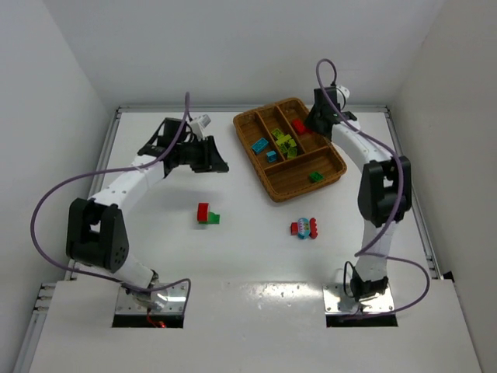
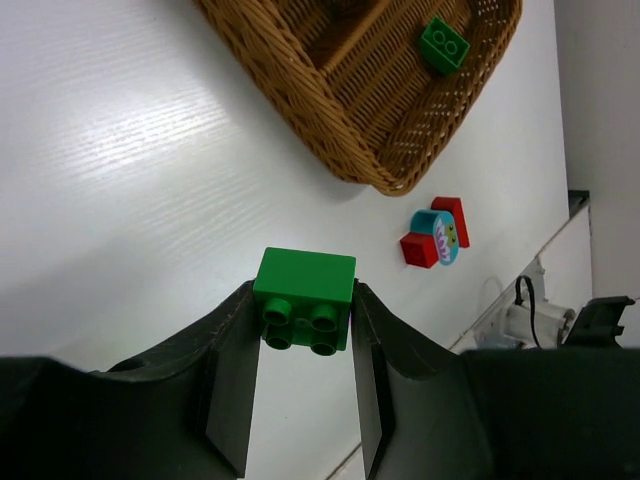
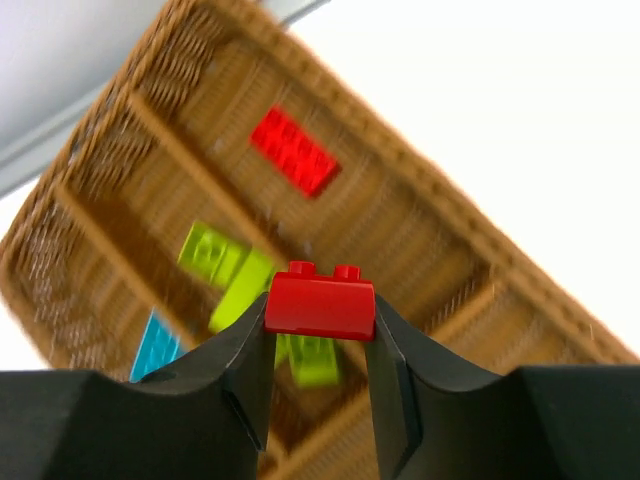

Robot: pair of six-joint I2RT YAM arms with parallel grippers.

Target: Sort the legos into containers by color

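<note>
White desk (image 1: 155, 256) with brown woven wicker tray (image 1: 278, 195) at its far side, just right of the middle, partly filled: left gripper (image 2: 303, 340) clamps a dark green studded brick (image 2: 305, 285), right gripper (image 3: 320, 345) a red studded brick (image 3: 320, 300) above the tray, leaving a red-green clump (image 1: 206, 214) and a red-cyan clump (image 1: 304, 228) unsorted mid-desk.

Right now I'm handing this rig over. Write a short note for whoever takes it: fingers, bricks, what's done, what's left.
Left gripper: shut on a green brick, over the table left of the tray.
Right gripper: shut on a red brick, above the tray.
Done: sorted red piece, yellow-green bricks, cyan bricks and a dark green brick lie in separate tray sections.
Left: drop both held bricks, then split and sort the red-green clump and the red-cyan clump on the table.
</note>
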